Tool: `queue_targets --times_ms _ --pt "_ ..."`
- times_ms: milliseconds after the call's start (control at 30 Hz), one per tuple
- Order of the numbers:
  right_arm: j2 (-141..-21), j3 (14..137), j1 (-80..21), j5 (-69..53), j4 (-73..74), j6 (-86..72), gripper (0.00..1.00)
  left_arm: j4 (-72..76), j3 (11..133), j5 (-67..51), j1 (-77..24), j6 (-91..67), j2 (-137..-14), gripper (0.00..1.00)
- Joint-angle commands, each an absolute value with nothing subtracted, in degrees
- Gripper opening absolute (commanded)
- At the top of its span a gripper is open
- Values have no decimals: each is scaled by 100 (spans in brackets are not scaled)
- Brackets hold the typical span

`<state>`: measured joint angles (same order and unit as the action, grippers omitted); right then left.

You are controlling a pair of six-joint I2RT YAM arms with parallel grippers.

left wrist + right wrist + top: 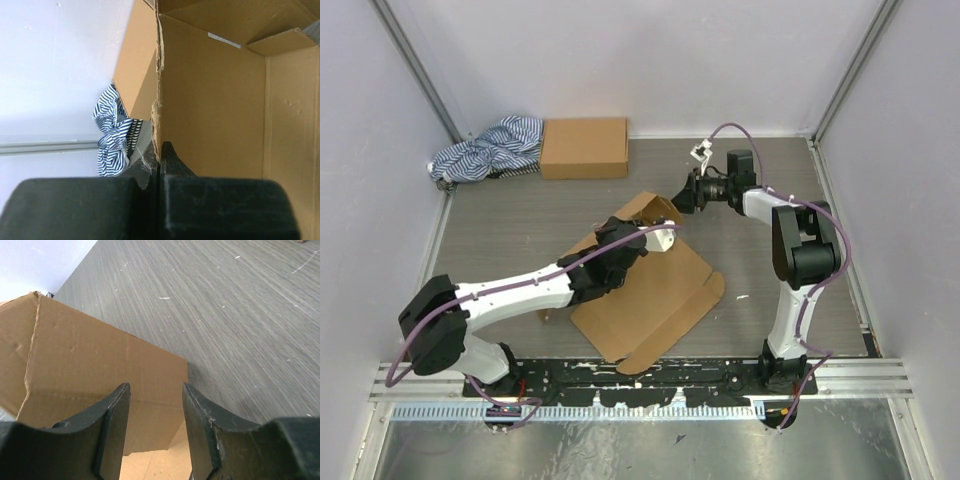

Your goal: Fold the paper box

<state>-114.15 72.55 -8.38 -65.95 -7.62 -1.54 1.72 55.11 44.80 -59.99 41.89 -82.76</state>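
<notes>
The paper box point(650, 300) lies opened out on the table's middle as a brown cardboard sheet, with its far flap raised. My left gripper point(665, 238) reaches over the sheet and is shut on that flap. In the left wrist view the jaws point(159, 150) pinch the flap's ragged edge, and the box's inner face point(215, 110) fills the right side. My right gripper point(680, 197) hovers just beyond the flap's far corner. Its jaws point(155, 389) stand open with nothing between them, and the cardboard flap point(90, 355) lies right in front of the fingertips.
A compact, closed brown box point(584, 147) sits at the back left against the wall. A blue-and-white striped cloth point(490, 150) is bunched beside it, and the cloth point(112, 132) also shows in the left wrist view. Grey wood-grain tabletop point(240, 315) extends to the right, with walls on three sides.
</notes>
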Motion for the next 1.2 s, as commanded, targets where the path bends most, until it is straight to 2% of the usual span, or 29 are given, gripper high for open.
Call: queue_targets --times_ms 0,233,633,867,1000,1167 --pt "-11376 7222 -606 -6729 -1008 -7 52 203 5486 4779 -5972 4192 -8524 0" --pt "-11466 7195 -457 -6970 -1174 -105 52 217 5531 5314 -5885 4386 -8940 0" --pt "-11557 7173 -670 -7005 -1874 -300 52 0 5564 5160 -5882 4109 -8983 0" --pt "-11896 7802 -684 -7177 -1764 -468 52 -98 5596 5018 -5895 4060 -8952 0" --pt "-11952 7991 -687 -7665 -1168 155 54 -219 5682 5109 -5897 4083 -9113 0" --pt "-11852 8184 -750 -7892 500 1711 55 -412 5840 5125 -5909 4040 -9231 0"
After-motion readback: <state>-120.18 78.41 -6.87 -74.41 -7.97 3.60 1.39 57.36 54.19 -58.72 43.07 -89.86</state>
